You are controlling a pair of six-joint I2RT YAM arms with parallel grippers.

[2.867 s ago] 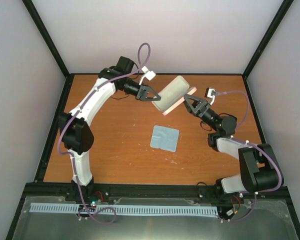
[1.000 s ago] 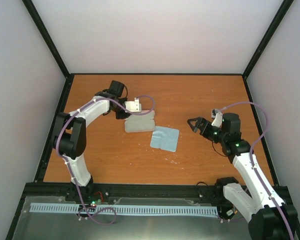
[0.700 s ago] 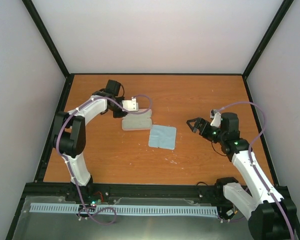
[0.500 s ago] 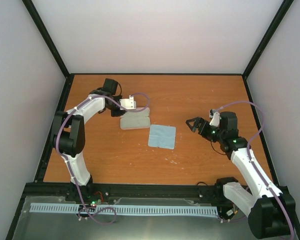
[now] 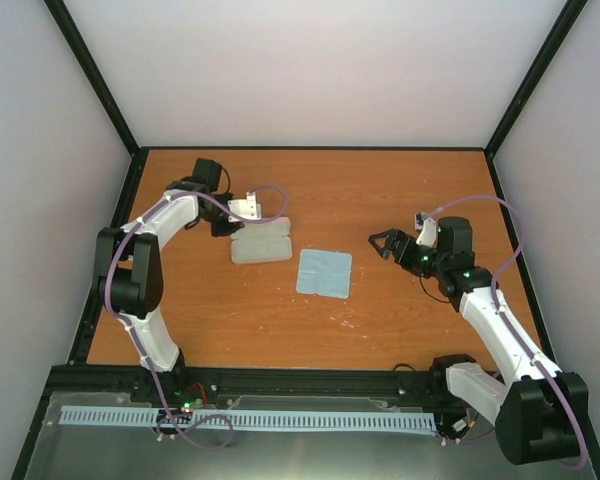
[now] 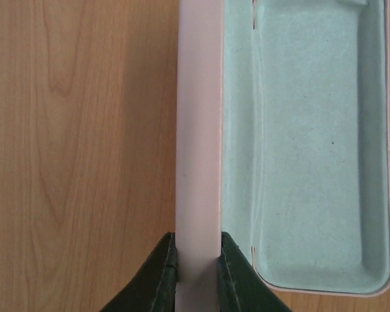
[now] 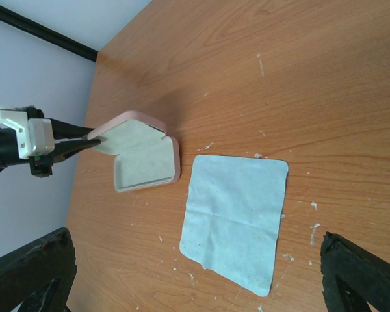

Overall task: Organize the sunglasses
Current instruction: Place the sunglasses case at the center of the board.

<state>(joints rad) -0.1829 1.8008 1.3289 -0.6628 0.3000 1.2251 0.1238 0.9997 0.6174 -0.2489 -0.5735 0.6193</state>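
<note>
The pink oblong case (image 5: 261,244) lies open on the wood, left of the light blue cloth (image 5: 324,272). My left gripper (image 5: 234,230) is shut on the case's raised lid. In the left wrist view the gripper (image 6: 198,252) pinches the pink lid edge (image 6: 198,130), with the pale blue lining (image 6: 312,143) to its right. My right gripper (image 5: 385,243) is open and empty, right of the cloth. Its wrist view shows the case (image 7: 146,166), the cloth (image 7: 237,218) and the wide-open gripper (image 7: 195,279). The sunglasses are out of view in every frame.
Black frame rails (image 5: 110,250) run along the table's edges, with pale walls behind. Small white specks (image 7: 312,231) are scattered on the wood around the cloth. The left arm's purple cable (image 5: 270,195) loops just behind the case.
The case was held in mid-air by both grippers. The right gripper let go and drew back right. The left gripper brought the case down and slid it leftward along the table.
</note>
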